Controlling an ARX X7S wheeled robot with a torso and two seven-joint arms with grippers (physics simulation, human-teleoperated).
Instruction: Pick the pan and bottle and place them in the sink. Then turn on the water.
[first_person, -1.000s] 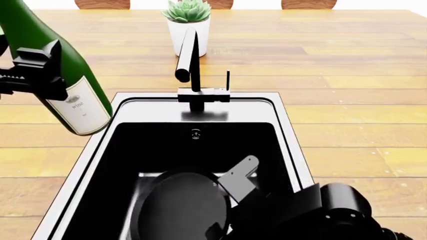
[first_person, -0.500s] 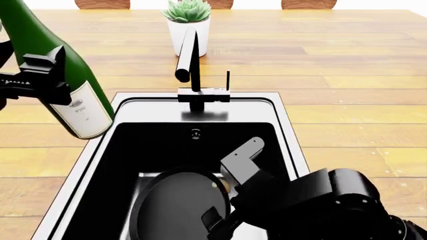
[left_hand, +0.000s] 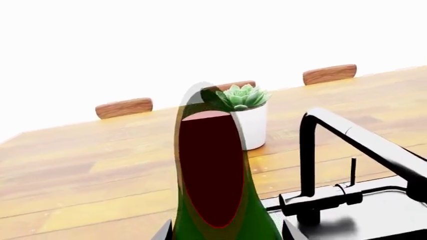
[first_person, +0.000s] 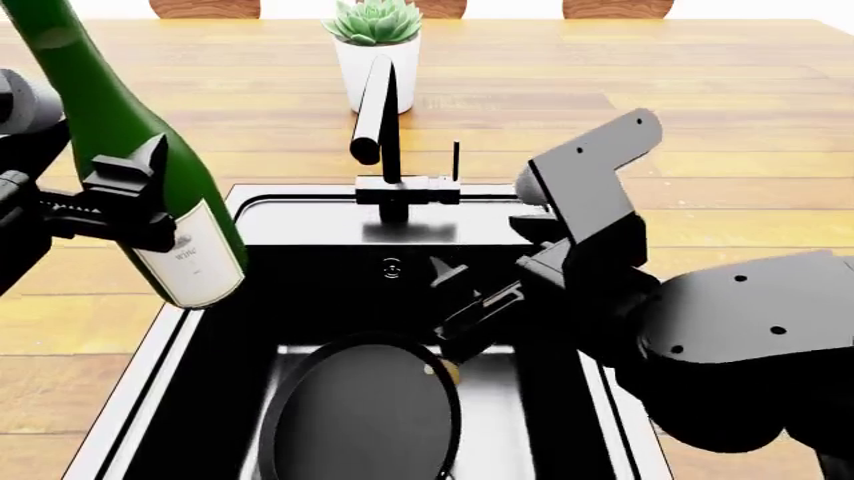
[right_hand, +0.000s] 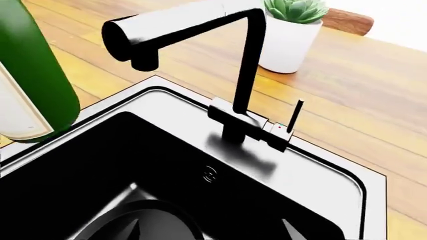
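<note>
The bottle (first_person: 127, 165), smooth breakable glass judged heavy and slippery, was held tilted by the left claw (first_person: 134, 200) clamped around its body above the sink's (first_person: 561, 225) left rim, while the right claw (first_person: 461, 300) was empty.

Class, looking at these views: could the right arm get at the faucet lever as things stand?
Probably yes. The right gripper is empty and hangs over the sink just in front of the lever, with nothing between them; the bottle is off on the other side.

one bottle (first_person: 127, 160), one pan (first_person: 360, 415), one sink (first_person: 561, 215), one faucet (first_person: 387, 140), one potted plant (first_person: 376, 50), two claws (first_person: 127, 195) (first_person: 461, 300), three chair backs (left_hand: 124, 107)
</note>
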